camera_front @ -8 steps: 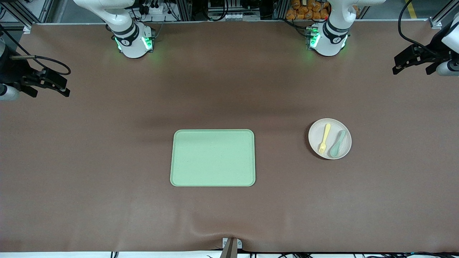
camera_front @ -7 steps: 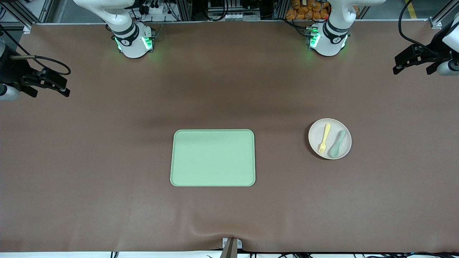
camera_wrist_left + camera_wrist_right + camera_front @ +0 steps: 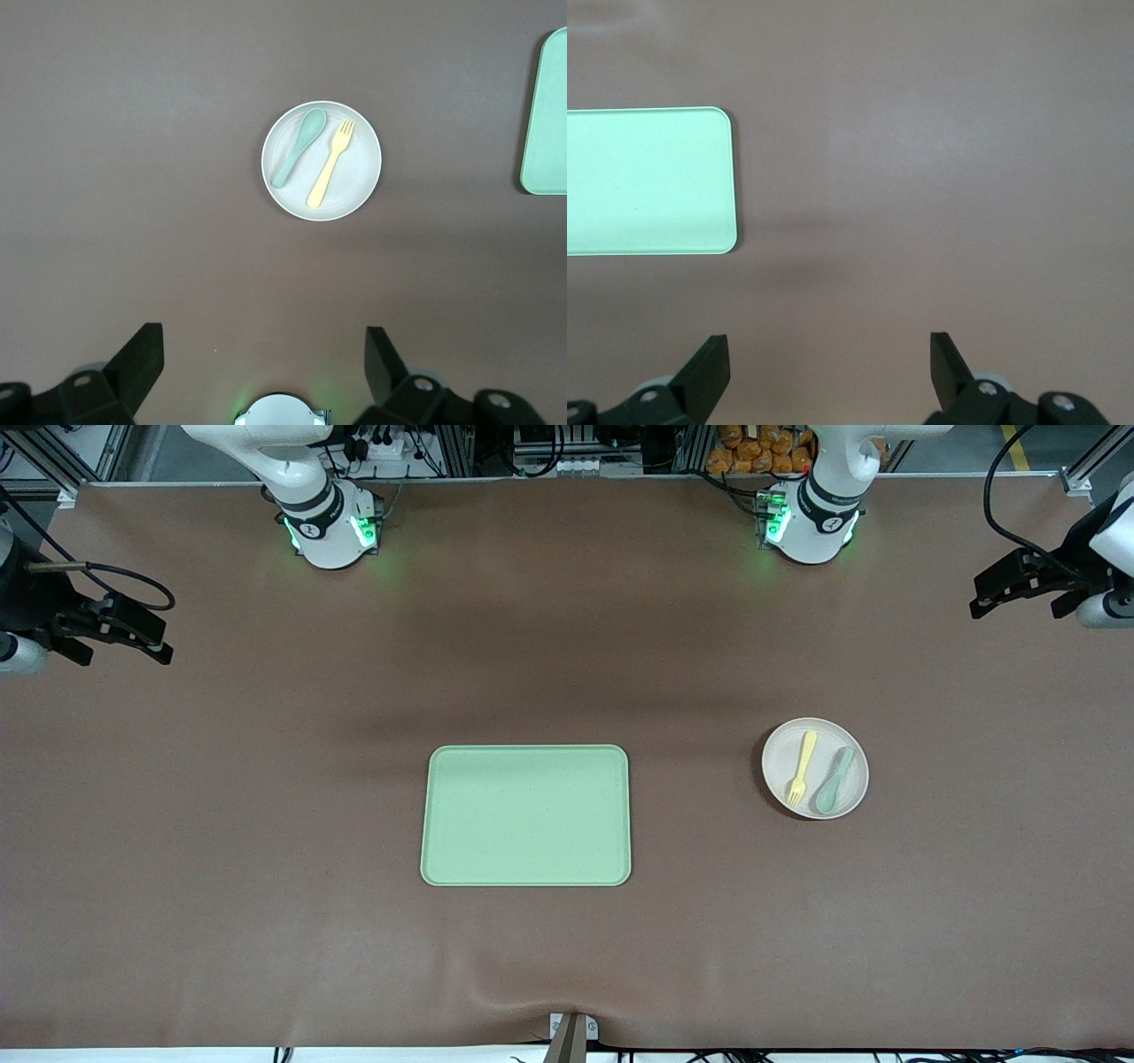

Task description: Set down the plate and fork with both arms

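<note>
The off-white plate (image 3: 827,742) sits on the brown table toward the left arm's end, beside the tray. On it lie the pale-yellow fork (image 3: 802,767) and a grey-green spoon (image 3: 834,780), side by side. My left wrist view looks down on the plate (image 3: 359,173), fork (image 3: 330,166) and spoon (image 3: 297,160). The left gripper (image 3: 1016,606) hangs open and empty at that end of the table, well away from the plate; its open jaws (image 3: 264,343) frame bare table. My right gripper (image 3: 124,657), also open and empty (image 3: 830,351), hovers over the table's other end.
A rectangular light-green tray (image 3: 525,816) lies mid-table with nothing on it; its edge shows in the left wrist view (image 3: 547,115) and its corner in the right wrist view (image 3: 648,181). Both green-lit arm bases (image 3: 332,530) (image 3: 804,522) stand along the table's edge farthest from the front camera.
The left gripper has shifted slightly over its end of the table. The right arm, plate, fork and tray have not moved.
</note>
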Robot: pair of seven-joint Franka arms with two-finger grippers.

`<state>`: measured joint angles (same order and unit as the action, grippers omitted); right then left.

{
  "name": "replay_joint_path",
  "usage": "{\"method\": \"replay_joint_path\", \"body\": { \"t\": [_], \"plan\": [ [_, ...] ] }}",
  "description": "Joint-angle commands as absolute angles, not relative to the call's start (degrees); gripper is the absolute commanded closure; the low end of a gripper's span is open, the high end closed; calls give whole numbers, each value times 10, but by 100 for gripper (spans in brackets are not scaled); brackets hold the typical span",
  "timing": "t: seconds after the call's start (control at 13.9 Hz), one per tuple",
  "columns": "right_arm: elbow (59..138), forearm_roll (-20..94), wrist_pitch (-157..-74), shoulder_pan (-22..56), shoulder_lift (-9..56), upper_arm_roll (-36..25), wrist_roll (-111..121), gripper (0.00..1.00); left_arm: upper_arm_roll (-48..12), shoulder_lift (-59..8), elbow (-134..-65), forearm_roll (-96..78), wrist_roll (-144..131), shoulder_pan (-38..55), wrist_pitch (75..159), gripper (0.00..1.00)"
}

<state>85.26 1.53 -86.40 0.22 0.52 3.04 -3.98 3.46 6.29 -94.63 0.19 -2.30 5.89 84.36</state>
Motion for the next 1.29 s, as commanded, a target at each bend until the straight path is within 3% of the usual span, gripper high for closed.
{"method": "replay_joint_path", "body": {
  "t": [0.0,1.22],
  "plan": [
    [847,18,-860,-8,7,35,-30,0,33,54,-933,12,-24,60,838,0],
    [847,18,-860,-7,7,35,-30,0,32,30,-946,10,-20,57,867,0]
  ]
}}
